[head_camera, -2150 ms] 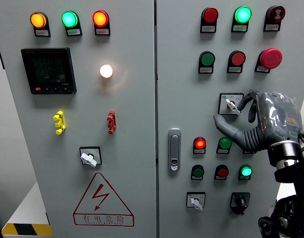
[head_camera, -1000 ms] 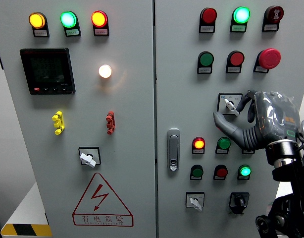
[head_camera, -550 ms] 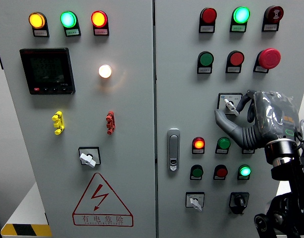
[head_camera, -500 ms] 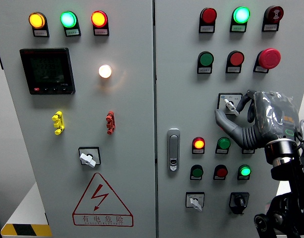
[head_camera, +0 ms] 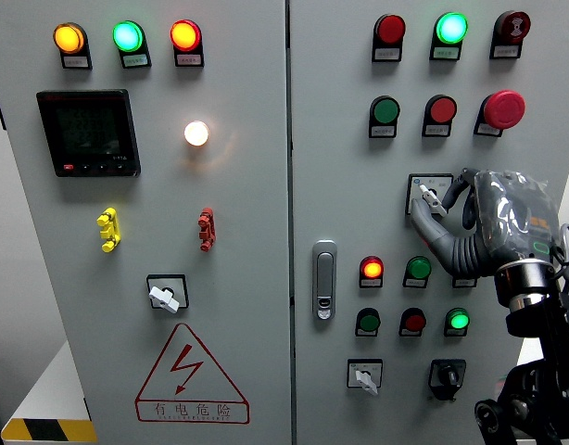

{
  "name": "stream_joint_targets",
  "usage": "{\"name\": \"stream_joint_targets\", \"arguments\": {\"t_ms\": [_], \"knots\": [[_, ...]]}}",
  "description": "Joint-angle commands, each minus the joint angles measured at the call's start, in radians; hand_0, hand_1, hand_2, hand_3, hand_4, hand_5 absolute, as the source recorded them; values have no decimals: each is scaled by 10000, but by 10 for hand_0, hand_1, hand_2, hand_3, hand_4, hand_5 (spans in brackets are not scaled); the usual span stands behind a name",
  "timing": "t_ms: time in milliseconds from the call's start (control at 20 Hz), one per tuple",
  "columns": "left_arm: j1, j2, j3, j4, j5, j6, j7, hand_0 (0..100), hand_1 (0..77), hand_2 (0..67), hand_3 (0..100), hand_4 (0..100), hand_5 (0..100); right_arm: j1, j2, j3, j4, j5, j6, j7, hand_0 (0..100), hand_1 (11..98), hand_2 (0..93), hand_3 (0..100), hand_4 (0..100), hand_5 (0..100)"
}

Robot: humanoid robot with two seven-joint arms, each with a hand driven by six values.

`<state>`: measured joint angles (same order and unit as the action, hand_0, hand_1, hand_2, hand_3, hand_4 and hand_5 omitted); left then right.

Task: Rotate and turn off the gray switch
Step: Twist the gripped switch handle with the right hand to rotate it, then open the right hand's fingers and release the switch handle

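Observation:
The gray rotary switch (head_camera: 431, 196) sits on a pale square plate with a black border on the right cabinet door, its pale lever pointing up and to the left. My right hand (head_camera: 436, 197), gray and wrapped in clear plastic, comes in from the lower right and closes on the knob. Its thumb (head_camera: 425, 222) presses at the plate's lower left, and a dark finger (head_camera: 459, 185) curls over the knob's right side. The hand hides the plate's right edge. No left hand shows.
Red (head_camera: 372, 269) and green (head_camera: 418, 268) lamps sit just below my hand. A red mushroom button (head_camera: 504, 108) is above it. Similar gray switches are at the lower right (head_camera: 363, 375) and on the left door (head_camera: 165, 295). A door handle (head_camera: 325, 278) is left of the hand.
My right thumb has risen and swung right, from below and left of the switch plate onto its lower-left corner. The hand closed in on the knob. The lever's angle looks unchanged.

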<state>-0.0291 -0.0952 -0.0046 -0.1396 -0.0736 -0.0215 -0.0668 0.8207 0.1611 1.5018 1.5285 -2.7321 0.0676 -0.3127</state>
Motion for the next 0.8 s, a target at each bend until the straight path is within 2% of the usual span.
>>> {"name": "stream_joint_targets", "arguments": {"t_ms": [0,200,700,750], "knots": [[0,0,0,0,0,0,-7,0,0,132,183,96,118,0,0,-1,-7,0,-1,-3,511,348,674,950,938,1000],[0,0,0,0,0,0,8,0,0,132,183,96,118,0,0,-1,-7,0,-1,-49,573,345,675,950,938,1000],[0,0,0,0,0,0,8,0,0,132,183,95,118,16,-15,-16,-7,0,-1,-79,655,350,684,951,939,1000],[0,0,0,0,0,0,-7,0,0,132,183,95,118,16,0,-16,-7,0,-1,-79,663,350,685,951,939,1000]]}}
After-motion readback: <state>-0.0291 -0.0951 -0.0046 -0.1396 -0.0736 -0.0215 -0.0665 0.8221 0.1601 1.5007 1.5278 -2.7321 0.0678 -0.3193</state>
